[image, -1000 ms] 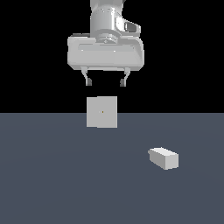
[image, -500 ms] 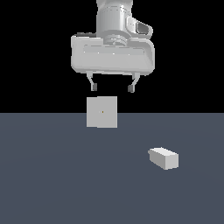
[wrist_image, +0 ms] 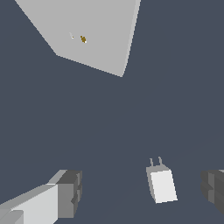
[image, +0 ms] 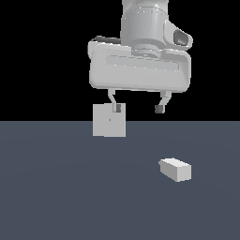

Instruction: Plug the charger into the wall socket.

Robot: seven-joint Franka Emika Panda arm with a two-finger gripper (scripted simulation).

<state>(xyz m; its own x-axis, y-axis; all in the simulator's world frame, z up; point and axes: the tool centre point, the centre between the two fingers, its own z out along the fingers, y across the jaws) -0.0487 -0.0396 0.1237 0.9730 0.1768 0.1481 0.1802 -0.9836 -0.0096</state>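
Charger on counter, lying flat, well apart from wall socket & toward exterior view's right of it, nearer front edge. Untouched, nothing gripping it. Two thin prongs visible in wrist view, sticking out one short end, aimed roughly toward socket panel.

Hand up in air, clear of counter, jaws spread wide, holding nothing. Sits above & behind charger, slightly to exterior view's left of it; one finger overlaps socket panel in exterior view, prob. just line of sight, contact can't be confirmed.

Key relation: in wrist view charger falls betw. the two fingertips, closer to the far-side one, not centred. Long axis runs approx. across the line joining the fingers, so jaws look set to close on the long sides. Narrower than jaw gap, fits w/ room to spare.

Judgement: approach stage, grasp not yet begun. Needs to travel well forward, toward exterior camera & to its right, while descending, to get over charger. Risk: off-centre closing nudges charger & skews prongs vs. socket hole.
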